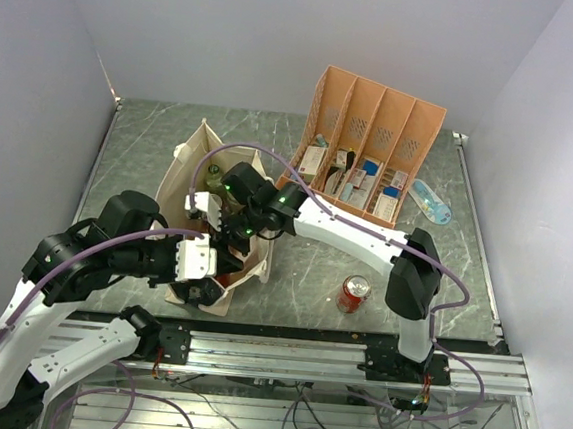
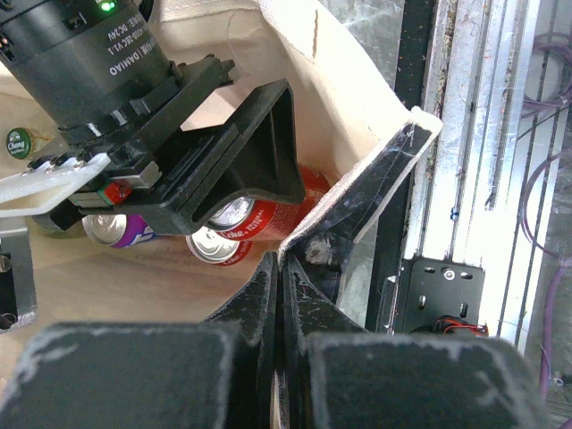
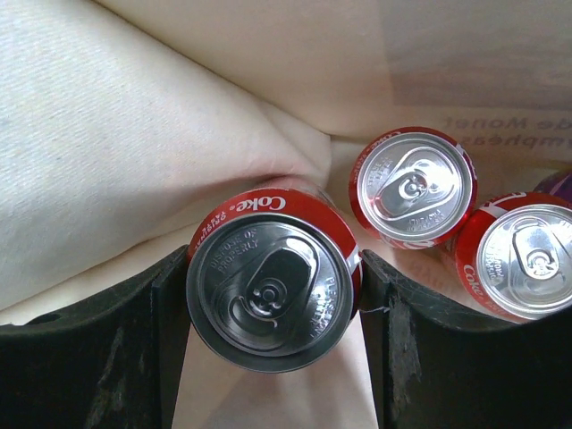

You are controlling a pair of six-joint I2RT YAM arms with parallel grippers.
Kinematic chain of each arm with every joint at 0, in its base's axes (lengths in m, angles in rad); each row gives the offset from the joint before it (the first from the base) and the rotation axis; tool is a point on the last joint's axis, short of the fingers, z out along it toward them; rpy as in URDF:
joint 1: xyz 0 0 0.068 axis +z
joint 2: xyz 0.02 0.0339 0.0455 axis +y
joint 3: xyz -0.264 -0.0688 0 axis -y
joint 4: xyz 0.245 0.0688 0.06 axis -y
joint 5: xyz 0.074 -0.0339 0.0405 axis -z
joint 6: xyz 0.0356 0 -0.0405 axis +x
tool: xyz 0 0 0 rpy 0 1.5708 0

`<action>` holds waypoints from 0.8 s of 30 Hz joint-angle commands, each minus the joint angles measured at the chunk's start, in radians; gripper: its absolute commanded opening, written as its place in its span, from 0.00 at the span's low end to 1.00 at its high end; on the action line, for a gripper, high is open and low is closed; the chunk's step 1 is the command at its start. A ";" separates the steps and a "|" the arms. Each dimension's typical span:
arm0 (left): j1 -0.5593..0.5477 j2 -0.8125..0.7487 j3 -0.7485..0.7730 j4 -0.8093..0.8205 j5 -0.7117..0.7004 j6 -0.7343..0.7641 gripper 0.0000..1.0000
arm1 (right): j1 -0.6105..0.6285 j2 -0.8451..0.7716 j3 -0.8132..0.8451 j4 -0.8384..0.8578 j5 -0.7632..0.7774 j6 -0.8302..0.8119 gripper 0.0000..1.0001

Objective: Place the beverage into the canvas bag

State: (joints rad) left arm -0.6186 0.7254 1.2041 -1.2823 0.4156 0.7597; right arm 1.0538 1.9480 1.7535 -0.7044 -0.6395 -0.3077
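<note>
Coke can (image 3: 273,290) inside canvas bag (image 1: 181,180); two cans (image 3: 413,186) alongside; organizer (image 1: 376,112) nearby

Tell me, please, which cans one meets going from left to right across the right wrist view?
Coke can → middle red can → red can at the right edge

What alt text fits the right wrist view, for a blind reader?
A red Coke can, top toward the camera, is gripped between two black fingers inside the cream canvas bag. Two more red cans sit to its right.
</note>
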 commanded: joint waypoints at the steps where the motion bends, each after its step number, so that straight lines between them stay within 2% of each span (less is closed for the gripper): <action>1: 0.007 -0.009 0.013 0.028 0.046 -0.008 0.07 | 0.021 0.023 -0.005 0.051 0.000 0.055 0.00; 24: 0.008 -0.041 0.053 0.009 0.037 -0.033 0.07 | 0.045 0.060 -0.054 -0.032 0.137 0.109 0.00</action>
State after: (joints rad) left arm -0.6178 0.7052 1.2041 -1.2858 0.4229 0.7464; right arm 1.0801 1.9774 1.7199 -0.6746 -0.5003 -0.2203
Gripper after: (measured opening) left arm 0.072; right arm 0.651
